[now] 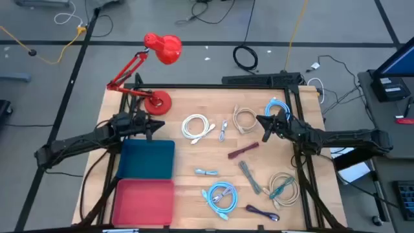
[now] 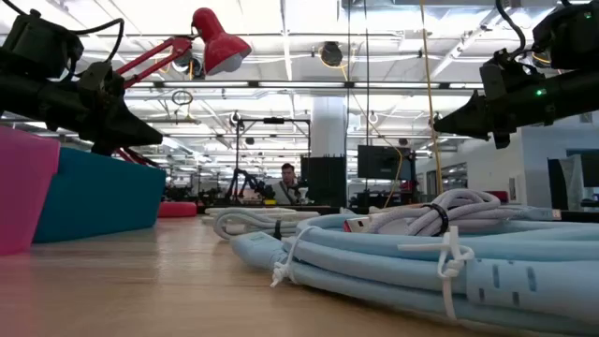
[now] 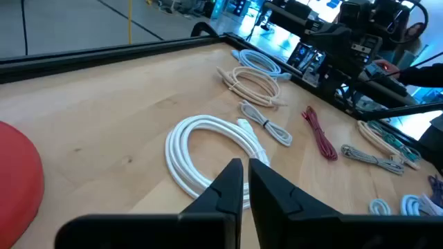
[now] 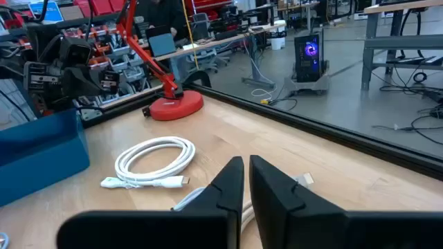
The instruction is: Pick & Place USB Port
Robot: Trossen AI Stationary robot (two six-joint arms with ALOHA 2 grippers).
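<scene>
USB cables lie scattered across the wooden surface (image 1: 194, 107), none of them held: a coiled white cable (image 1: 196, 126) sits near the middle, a small grey bundled cable (image 1: 223, 129) just beside it, a beige coil (image 1: 244, 119) farther toward the right arm, and a light-blue coil (image 1: 277, 105) at the far right corner. A maroon cable (image 1: 243, 150) and a grey braided cable (image 1: 250, 176) lie in the middle of the right half, with a small pale-blue bundle (image 1: 206, 171) and a larger light-blue coil (image 1: 221, 195) nearer the front edge, a beige-and-teal coil (image 1: 283, 188) to the right of those, and a dark purple cable (image 1: 261, 212) by the front edge. The left claw (image 1: 150, 126) hangs above the surface between the white coil and the blue bin (image 1: 146, 158), its fingers (image 3: 228, 187) pressed together and empty. The right claw (image 1: 266, 127) hovers above the surface just beside the beige coil, its fingers (image 4: 232, 181) likewise together, gripping nothing. A pink bin (image 1: 143, 200) sits directly in front of the blue one on the left side. A red desk lamp (image 1: 155, 71) stands on its round base at the far left corner of the surface, its head reaching out past the edge.
</scene>
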